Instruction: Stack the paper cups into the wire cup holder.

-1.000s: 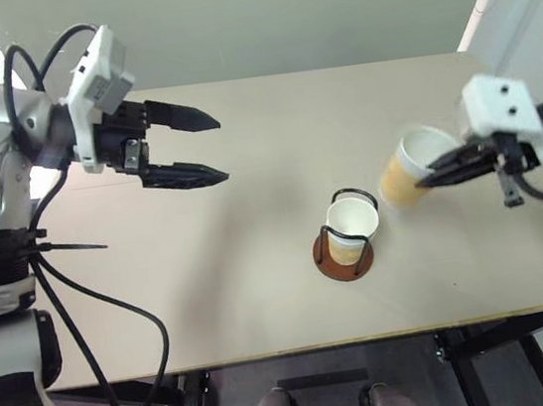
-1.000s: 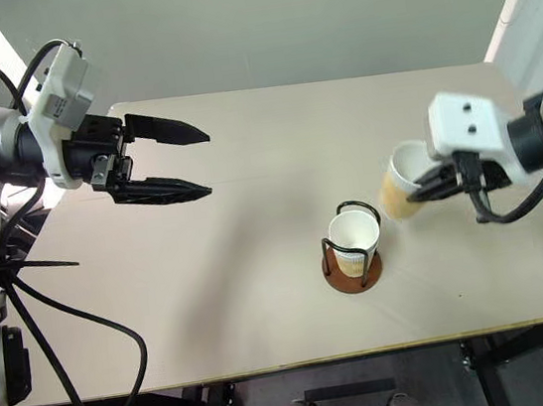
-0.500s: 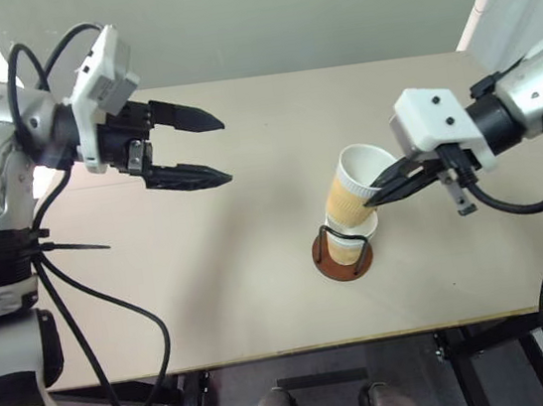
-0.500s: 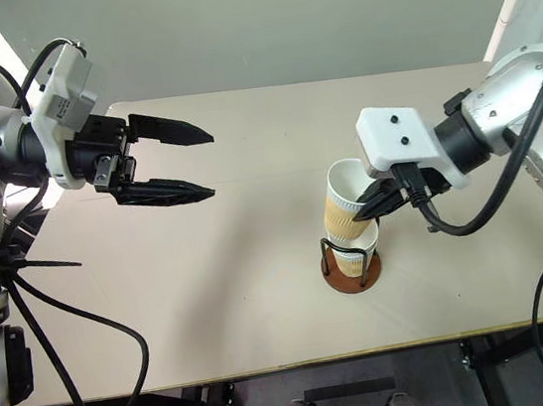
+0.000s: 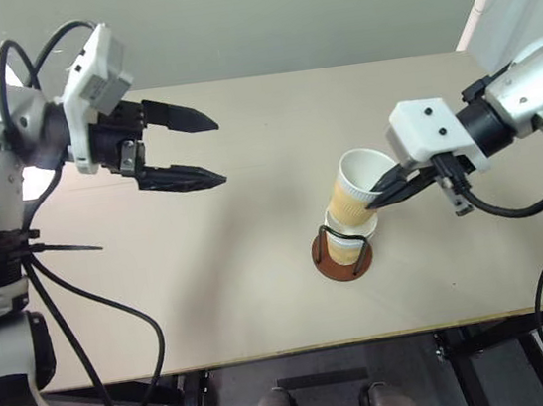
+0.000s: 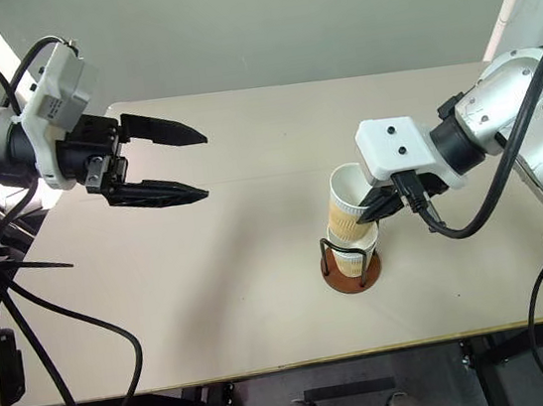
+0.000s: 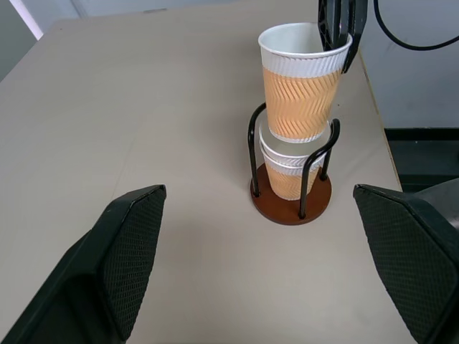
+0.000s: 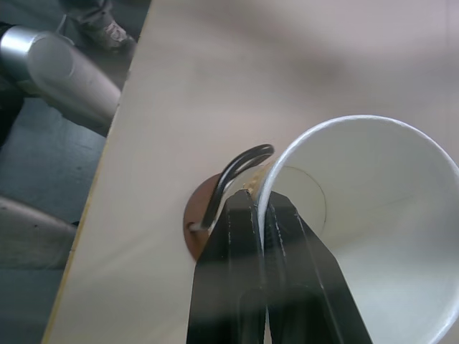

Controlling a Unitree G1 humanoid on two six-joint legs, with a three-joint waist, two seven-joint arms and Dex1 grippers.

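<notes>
Right of centre on a plain beige table (image 5: 213,291): wire cup holder (image 5: 344,253), reddish-brown disc base, black wire loops, one paper cup (image 7: 287,172) seated inside. Second paper cup (image 5: 358,190), tilted, its bottom entering the seated cup's mouth. Right gripper (image 5: 387,190): jaws pinching this cup's rim, one finger inside, one outside. Left gripper (image 5: 207,151): jaws spread, empty, held above the table's far left area. Surroundings: grey-green wall (image 5: 257,15) beyond the far edge; dark floor (image 5: 317,397) under the near edge.
</notes>
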